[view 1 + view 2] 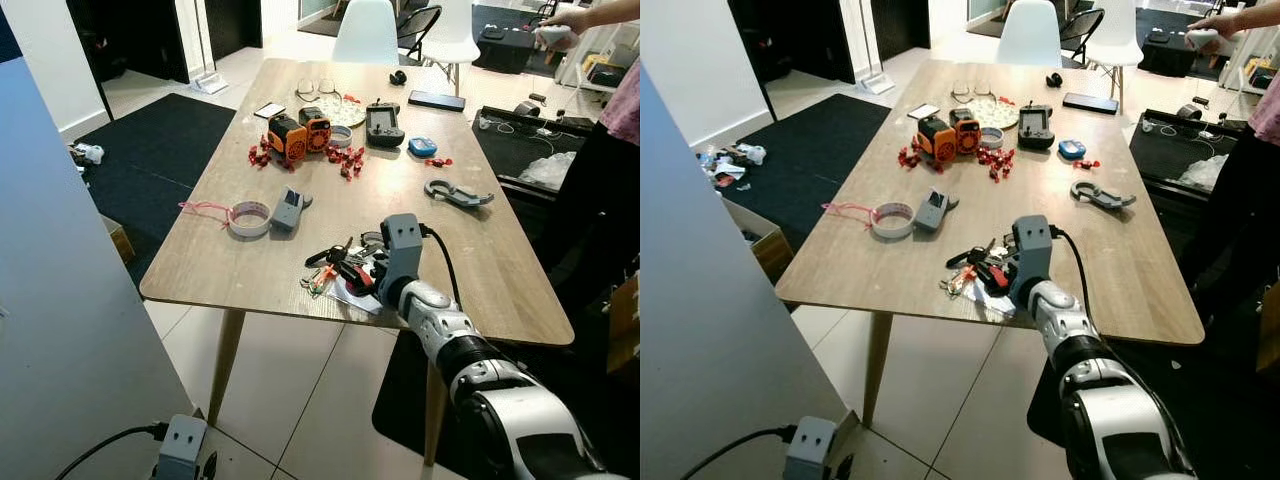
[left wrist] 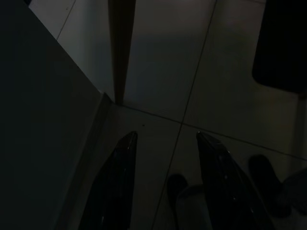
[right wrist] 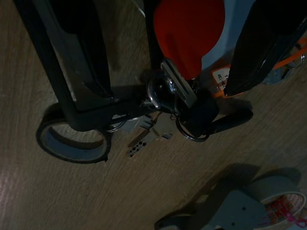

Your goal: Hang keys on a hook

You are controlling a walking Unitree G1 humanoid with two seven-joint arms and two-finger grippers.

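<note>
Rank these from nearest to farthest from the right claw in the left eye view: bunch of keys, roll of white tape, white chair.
1. Bunch of keys, under the right claw, near table edge.
2. Roll of white tape, to its left.
3. White chair, beyond the far end.

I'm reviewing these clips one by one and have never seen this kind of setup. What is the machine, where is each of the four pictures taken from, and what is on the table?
This is a walking humanoid robot with two silver arms, each ending in two long black fingers. The two wide pictures come from the two eyes of a camera on its head, looking down at a wooden table. The two dark pictures come from cameras on the wrists, looking along the fingers.

The right gripper is down at the bunch of keys near the table's front edge. In the right wrist view its jaws stand open on either side of the keys, nothing gripped yet. The left gripper hangs idle and open over the floor tiles.

Also on the table: a roll of tape, an orange gadget, a black controller and a grey carabiner clip. A person stands at the right.
</note>
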